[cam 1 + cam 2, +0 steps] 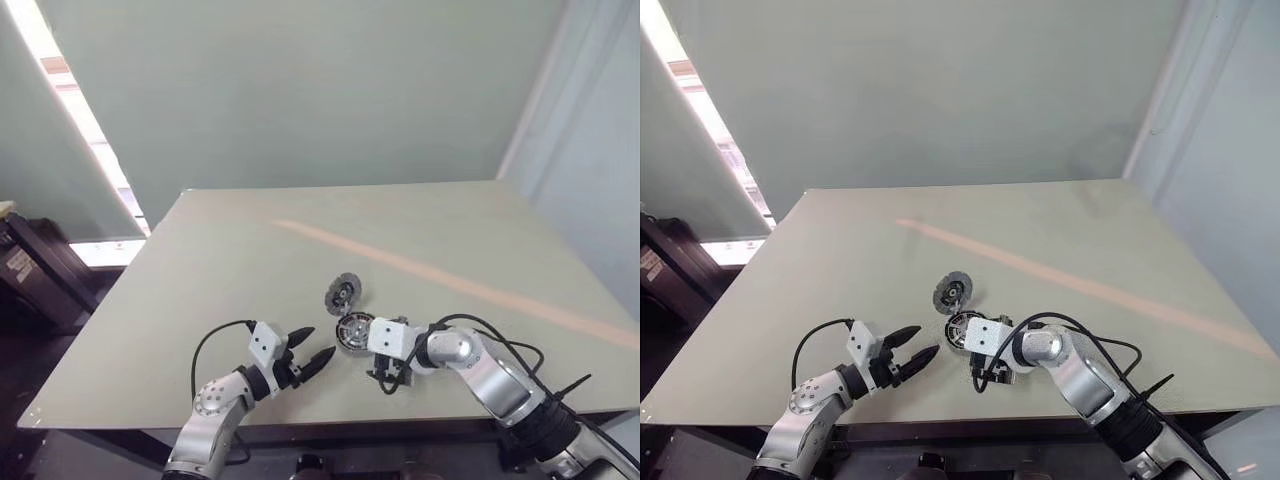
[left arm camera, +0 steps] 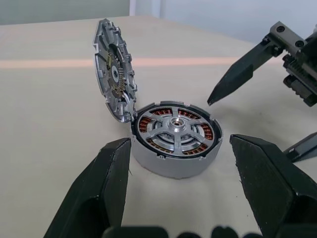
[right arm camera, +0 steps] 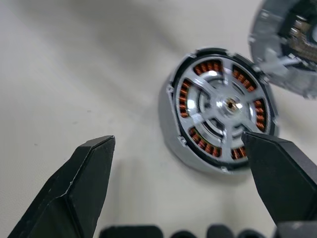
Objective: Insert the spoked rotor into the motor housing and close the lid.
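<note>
We note a large table (image 1: 250, 260) with a pale greenish-grey top, its near edge running along the bottom of the head views. A faint pinkish-orange stripe (image 1: 450, 282) crosses the top on a slant, from the far middle toward the near right edge. Behind the table we see a plain grey-green wall (image 1: 300, 90). At far left a bright, slanting window strip (image 1: 75, 110) runs down toward the table's far left corner. Below it, beside the table's left edge, sits a dark box-like piece of furniture (image 1: 35, 270); we cannot tell what it is. On the right stands a paler panel (image 1: 590, 130).
</note>
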You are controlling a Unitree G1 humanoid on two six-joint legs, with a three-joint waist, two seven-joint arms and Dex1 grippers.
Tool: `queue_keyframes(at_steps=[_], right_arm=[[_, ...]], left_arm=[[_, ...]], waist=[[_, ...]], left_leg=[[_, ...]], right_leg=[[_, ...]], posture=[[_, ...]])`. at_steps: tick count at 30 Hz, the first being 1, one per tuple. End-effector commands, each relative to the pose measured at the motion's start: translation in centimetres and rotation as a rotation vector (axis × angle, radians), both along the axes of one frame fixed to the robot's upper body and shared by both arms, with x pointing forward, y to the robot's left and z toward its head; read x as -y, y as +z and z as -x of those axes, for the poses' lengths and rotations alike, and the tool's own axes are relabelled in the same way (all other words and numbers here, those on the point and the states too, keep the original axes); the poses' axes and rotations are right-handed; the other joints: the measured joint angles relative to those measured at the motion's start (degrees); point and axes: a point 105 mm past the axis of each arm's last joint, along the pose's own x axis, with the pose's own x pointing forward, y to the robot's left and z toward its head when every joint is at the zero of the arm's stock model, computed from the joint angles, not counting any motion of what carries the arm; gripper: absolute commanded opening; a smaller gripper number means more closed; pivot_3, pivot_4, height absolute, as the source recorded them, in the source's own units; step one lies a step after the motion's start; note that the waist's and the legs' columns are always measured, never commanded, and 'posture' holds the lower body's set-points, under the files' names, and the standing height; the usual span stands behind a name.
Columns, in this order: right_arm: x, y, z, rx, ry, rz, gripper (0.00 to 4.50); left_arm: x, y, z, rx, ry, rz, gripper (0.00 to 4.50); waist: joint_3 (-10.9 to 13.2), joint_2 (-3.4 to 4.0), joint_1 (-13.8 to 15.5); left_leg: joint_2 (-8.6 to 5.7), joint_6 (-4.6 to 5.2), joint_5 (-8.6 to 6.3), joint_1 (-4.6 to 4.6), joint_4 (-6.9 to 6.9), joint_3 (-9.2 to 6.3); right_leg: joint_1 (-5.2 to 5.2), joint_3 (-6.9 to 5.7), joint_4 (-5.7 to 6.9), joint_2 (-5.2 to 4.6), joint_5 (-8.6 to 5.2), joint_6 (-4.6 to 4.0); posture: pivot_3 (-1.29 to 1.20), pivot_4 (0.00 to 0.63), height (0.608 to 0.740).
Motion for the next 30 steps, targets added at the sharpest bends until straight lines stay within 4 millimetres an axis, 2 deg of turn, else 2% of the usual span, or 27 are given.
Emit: queue_keyframes(at_steps=[1, 12, 15, 25, 26, 30], right_arm=[[-0.5, 0.4, -0.5, 0.056, 0.058, 0.039, 4.47], [-0.1, -1.2, -0.9, 0.032, 0.050, 0.110, 4.47], [0.0, -1.5, -1.0, 0.026, 0.042, 0.115, 3.58], [-0.3, -1.3, -1.7, 0.044, 0.035, 0.133, 0.20], [-0.3, -1.3, -1.8, 0.046, 0.035, 0.133, 0.06], [-0.4, -1.2, -1.9, 0.051, 0.035, 0.129, 0.02]], left_arm=[[0.0, 0.9, -0.3, 0.046, -0.004, -0.003, 3.43], [0.0, 0.8, -0.1, 0.042, -0.007, -0.004, 3.43], [0.0, 0.8, -0.1, 0.042, -0.008, -0.005, 3.43], [0.2, 0.9, -0.1, 0.043, -0.015, -0.005, 3.43], [0.2, 0.9, -0.1, 0.044, -0.015, -0.005, 3.43], [0.2, 0.9, -0.1, 0.044, -0.016, -0.005, 3.43]], waist=[[0.00, -0.01, 0.24], [-0.02, -0.04, 0.25], [-0.02, -0.05, 0.27], [-0.07, -0.12, 0.24], [-0.07, -0.11, 0.26], [-0.07, -0.12, 0.23]], left_leg=[[0.00, 0.00, 0.00, 0.00, 0.00, 0.00], [0.00, 0.00, 0.00, 0.01, 0.01, 0.00], [0.01, -0.01, 0.01, 0.01, 0.02, 0.00], [0.02, -0.02, -0.01, 0.02, 0.03, 0.00], [0.02, -0.02, 0.00, 0.02, 0.03, 0.00], [0.02, -0.04, 0.01, 0.05, 0.08, 0.04]], right_leg=[[0.00, 0.00, 0.00, 0.00, 0.00, 0.00], [0.01, 0.00, 0.01, 0.01, 0.00, 0.00], [0.02, -0.01, 0.02, 0.01, 0.01, 0.00], [0.01, 0.00, 0.01, 0.03, 0.03, 0.02], [0.01, 0.00, 0.02, 0.03, 0.03, 0.02], [0.06, 0.01, 0.04, 0.03, 0.06, 0.05]], posture=[[0.00, 0.000, 0.740], [0.00, 0.000, 0.740], [0.00, 0.000, 0.740], [0.00, 0.000, 0.740], [0.00, 0.000, 0.740], [0.00, 0.000, 0.740]])
